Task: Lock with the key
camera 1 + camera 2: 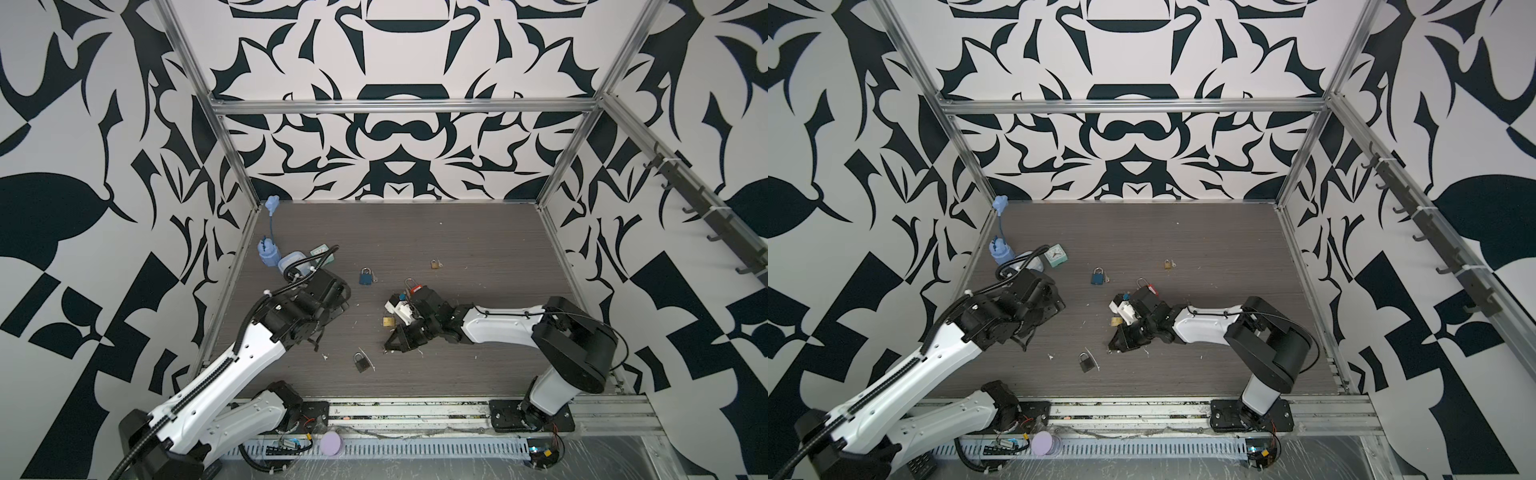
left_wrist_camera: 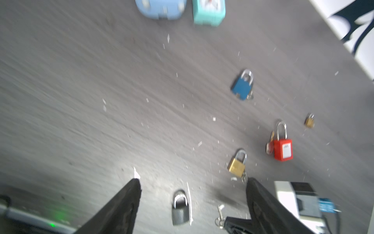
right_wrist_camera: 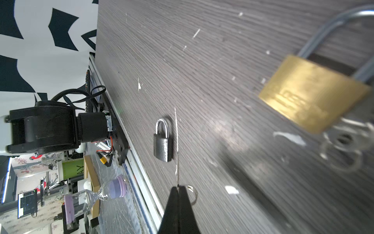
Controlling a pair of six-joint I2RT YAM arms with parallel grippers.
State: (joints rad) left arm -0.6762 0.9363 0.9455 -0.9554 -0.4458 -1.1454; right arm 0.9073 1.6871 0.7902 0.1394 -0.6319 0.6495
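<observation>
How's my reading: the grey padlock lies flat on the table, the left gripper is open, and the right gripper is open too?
Not quite: the right gripper is shut, as the right wrist view shows. The grey padlock does lie flat on the table, and the left gripper is open.

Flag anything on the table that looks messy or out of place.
White flecks litter the dark table, and a thin white sliver lies right beside the grey padlock. It all looks like loose debris, not part of the lock set.

Padlocks [image 1: 365, 276] scattered on table [image 1: 478, 232], clock [image 1: 1056, 254] far left
</observation>
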